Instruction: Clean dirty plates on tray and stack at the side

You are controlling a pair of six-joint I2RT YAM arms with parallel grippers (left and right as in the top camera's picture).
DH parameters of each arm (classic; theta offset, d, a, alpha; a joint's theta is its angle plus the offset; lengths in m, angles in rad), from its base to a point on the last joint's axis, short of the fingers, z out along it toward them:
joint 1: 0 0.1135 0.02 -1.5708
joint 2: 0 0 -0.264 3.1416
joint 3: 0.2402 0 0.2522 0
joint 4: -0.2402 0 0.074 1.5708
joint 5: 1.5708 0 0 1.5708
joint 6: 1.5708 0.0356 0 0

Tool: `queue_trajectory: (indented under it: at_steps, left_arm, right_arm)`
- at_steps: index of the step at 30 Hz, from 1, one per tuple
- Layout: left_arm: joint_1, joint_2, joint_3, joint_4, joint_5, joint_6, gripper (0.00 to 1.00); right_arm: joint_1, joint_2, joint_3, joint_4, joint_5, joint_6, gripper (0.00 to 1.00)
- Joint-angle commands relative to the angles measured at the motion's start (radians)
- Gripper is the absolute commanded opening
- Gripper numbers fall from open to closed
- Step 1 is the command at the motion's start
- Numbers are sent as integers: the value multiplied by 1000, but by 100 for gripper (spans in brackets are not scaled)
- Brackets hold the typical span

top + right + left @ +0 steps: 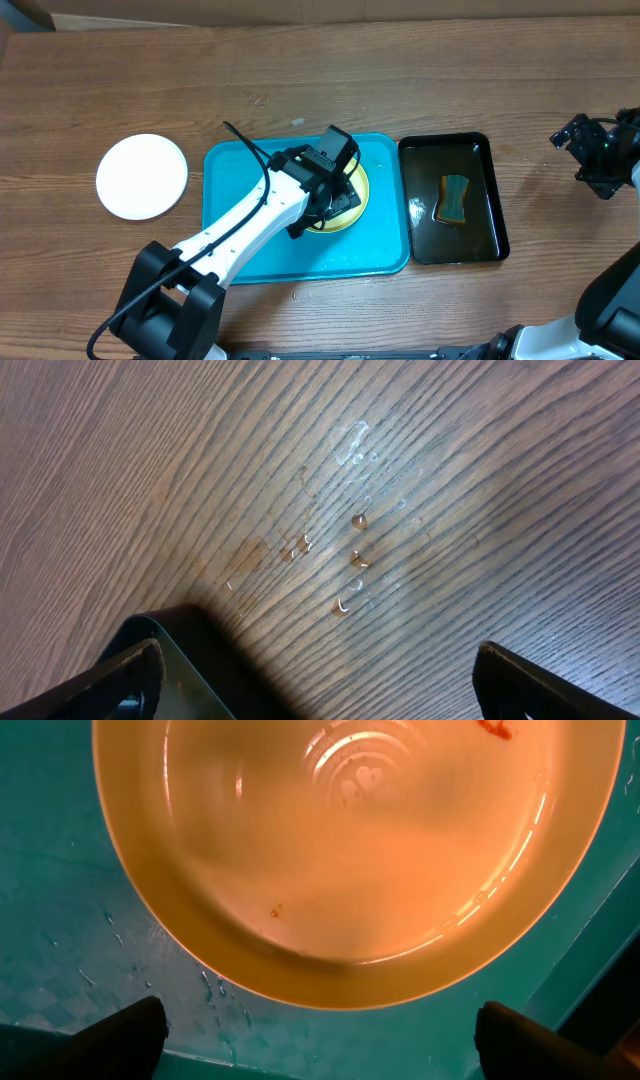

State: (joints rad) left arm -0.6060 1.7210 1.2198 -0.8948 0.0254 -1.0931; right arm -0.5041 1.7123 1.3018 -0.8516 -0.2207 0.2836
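A pale yellow plate (pixel 352 205) lies on the right part of the turquoise tray (pixel 371 159). My left gripper (pixel 330 195) hangs right over it, open and empty. In the left wrist view the plate (pixel 350 860) fills the frame, wet, with a small red-orange smear (pixel 495 728) at the top and the tray (pixel 60 920) around it; the jaws (pixel 320 1035) are wide apart. A white plate (pixel 142 176) lies on the table left of the tray. My right gripper (pixel 600 150) is open and empty at the far right, over bare table (pixel 320 675). No other plate shows.
A black glossy tray (pixel 495 235) with liquid and a green-yellow sponge (pixel 454 199) stands right of the turquoise tray; its corner shows in the right wrist view (pixel 190 650). Water drops (pixel 350 555) lie on the wooden table.
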Motion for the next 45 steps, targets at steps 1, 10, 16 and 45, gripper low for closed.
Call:
queue_trajectory:
  at_steps: [1, 10, 16, 45]
  left_arm:
    - [26, 7, -6, 21, -7, 60, 100]
    - [5, 7, -6, 36, -6, 308, 81]
    - [-10, 7, -6, 69, 53, 307, 99]
    - [-10, 39, -7, -144, -95, -389, 39]
  right_arm:
    - [-2, -14, 14, 5, 3, -3, 100]
    - [-2, -14, 14, 5, 3, -3, 100]
    - [-2, -14, 14, 5, 3, -3, 100]
    - [-2, -14, 14, 5, 3, -3, 100]
